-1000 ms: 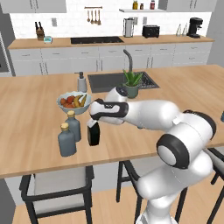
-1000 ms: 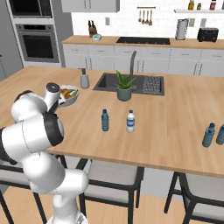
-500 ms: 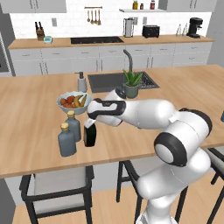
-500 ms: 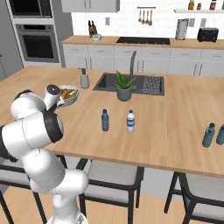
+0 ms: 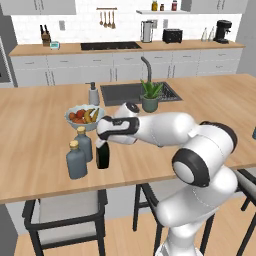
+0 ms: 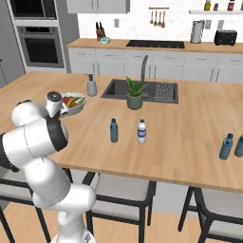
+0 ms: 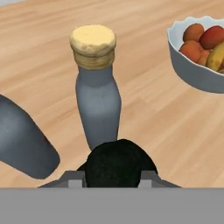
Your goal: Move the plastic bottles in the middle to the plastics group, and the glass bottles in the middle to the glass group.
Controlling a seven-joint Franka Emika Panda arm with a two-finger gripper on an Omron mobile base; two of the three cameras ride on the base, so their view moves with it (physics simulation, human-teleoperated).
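Note:
The black glass bottle [image 5: 103, 157] stands upright beside two grey-blue stoppered bottles [image 5: 76, 160] [image 5: 84, 144] of the glass group, at the counter's near left. My gripper [image 5: 103, 142] is shut on its neck from above. In the hand view the black bottle's top [image 7: 119, 162] sits between my fingers, with one corked grey-blue bottle [image 7: 97, 103] just beyond it and the other [image 7: 22, 140] at the left. Whether the black bottle rests on the wood I cannot tell. Two small water bottles, one bluish [image 6: 114, 130] and one pale-capped [image 6: 141, 131], stand mid-counter. More blue bottles [image 6: 227, 146] stand at the far right.
A white fruit bowl [image 5: 84, 117] sits just behind the grey-blue bottles, also seen close by as the bowl [image 7: 197, 70]. A soap pump [image 5: 93, 94], a potted plant [image 5: 150, 96] and the sink [image 5: 131, 93] lie further back. Stools stand under the counter's near edge [image 5: 65, 192].
My gripper has carried the black bottle a little to the left, closer to the grey-blue bottles, and has nearly stopped there.

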